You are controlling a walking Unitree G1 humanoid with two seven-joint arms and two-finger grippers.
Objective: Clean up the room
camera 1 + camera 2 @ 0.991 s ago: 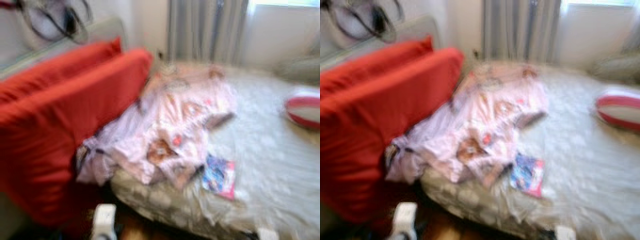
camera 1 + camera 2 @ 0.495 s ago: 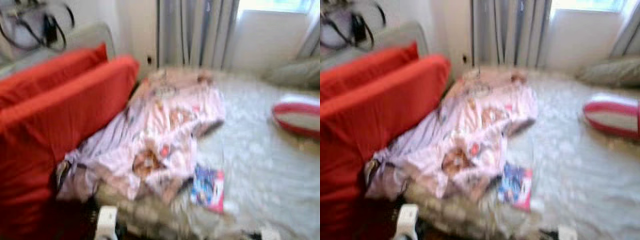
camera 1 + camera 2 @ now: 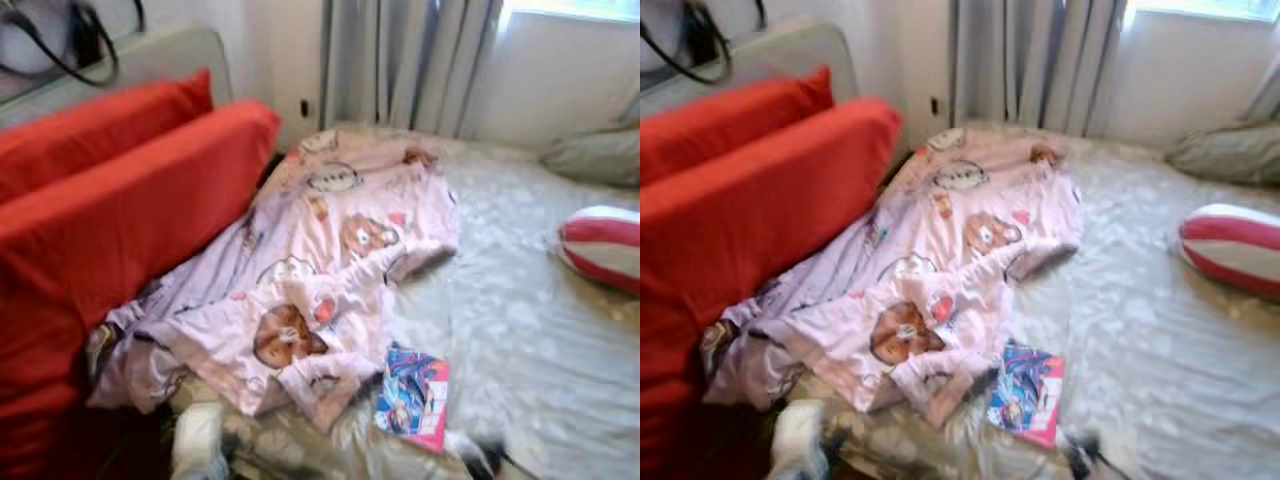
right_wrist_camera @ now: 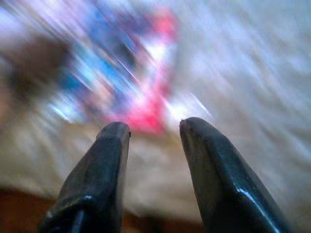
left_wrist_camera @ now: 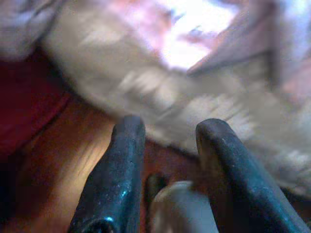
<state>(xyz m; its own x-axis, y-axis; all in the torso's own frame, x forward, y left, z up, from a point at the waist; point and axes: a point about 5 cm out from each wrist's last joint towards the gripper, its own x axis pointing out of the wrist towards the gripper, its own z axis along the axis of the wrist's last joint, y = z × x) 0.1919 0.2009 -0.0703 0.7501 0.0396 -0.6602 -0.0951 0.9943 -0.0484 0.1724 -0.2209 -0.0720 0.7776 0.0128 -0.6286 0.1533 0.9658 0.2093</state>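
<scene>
Crumpled pink blanket (image 3: 330, 265) with cartoon bear prints, spread over the bed's left side against the red cushions, small blue-and-pink booklet (image 3: 413, 398) lying flat just beside its lower edge

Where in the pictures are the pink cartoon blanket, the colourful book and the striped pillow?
pink cartoon blanket (image 3: 330, 270), left eye view, middle of the fabric
colourful book (image 3: 412, 398), left eye view, its cover
striped pillow (image 3: 1232, 250), right eye view, its middle
</scene>
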